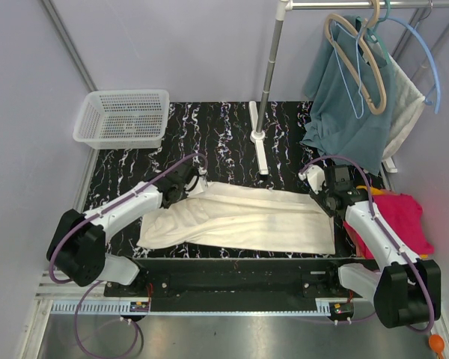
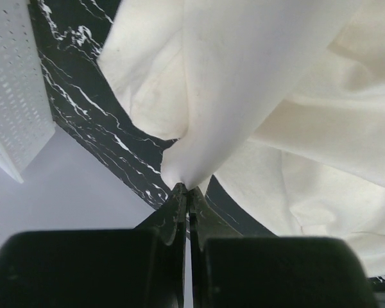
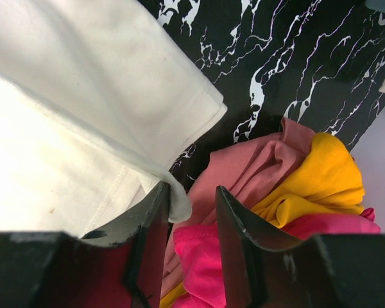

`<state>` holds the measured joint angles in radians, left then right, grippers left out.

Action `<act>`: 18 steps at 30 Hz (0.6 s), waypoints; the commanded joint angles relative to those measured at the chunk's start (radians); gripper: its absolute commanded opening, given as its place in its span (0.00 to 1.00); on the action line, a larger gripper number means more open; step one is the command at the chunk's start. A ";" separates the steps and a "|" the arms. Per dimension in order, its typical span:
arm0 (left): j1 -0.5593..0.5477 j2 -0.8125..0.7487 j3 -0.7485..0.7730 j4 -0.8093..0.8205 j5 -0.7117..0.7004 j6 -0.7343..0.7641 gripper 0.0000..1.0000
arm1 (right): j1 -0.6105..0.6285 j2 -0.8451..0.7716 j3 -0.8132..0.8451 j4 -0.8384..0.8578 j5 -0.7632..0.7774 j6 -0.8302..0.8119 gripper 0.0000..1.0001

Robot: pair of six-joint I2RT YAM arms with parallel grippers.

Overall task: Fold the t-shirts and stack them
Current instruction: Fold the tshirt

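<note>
Left wrist view: left jaws shut tight, pinching bunched fold of cream t-shirt [image 2: 244,96] right at tips. Cloth fans out from pinch over black marbled bench [image 2: 109,141].

Right wrist view: right jaws parted, fold of cream cloth still in gap. Corner of cream t-shirt hem touches tip of one finger, rest spread to that side. Pink t-shirt [image 3: 196,260] and orange t-shirt [image 3: 321,173] heaped just beyond tips, beside cream hem.

Top external: cream t-shirt spread flat between both arms. White basket [image 1: 123,116] at far left corner.
</note>
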<state>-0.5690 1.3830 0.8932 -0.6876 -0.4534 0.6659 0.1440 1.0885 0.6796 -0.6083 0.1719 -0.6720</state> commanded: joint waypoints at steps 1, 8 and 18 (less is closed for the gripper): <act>-0.015 -0.038 -0.016 -0.009 -0.028 -0.038 0.00 | 0.006 -0.030 0.012 -0.031 0.003 0.011 0.42; -0.048 -0.038 -0.022 -0.026 -0.039 -0.063 0.00 | 0.005 -0.044 0.063 -0.119 -0.037 0.060 0.43; -0.100 -0.045 -0.025 -0.062 -0.051 -0.103 0.00 | 0.008 -0.137 0.149 -0.312 -0.136 0.058 0.47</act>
<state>-0.6506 1.3823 0.8745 -0.7273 -0.4744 0.5968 0.1444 0.9939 0.7624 -0.8284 0.1062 -0.6224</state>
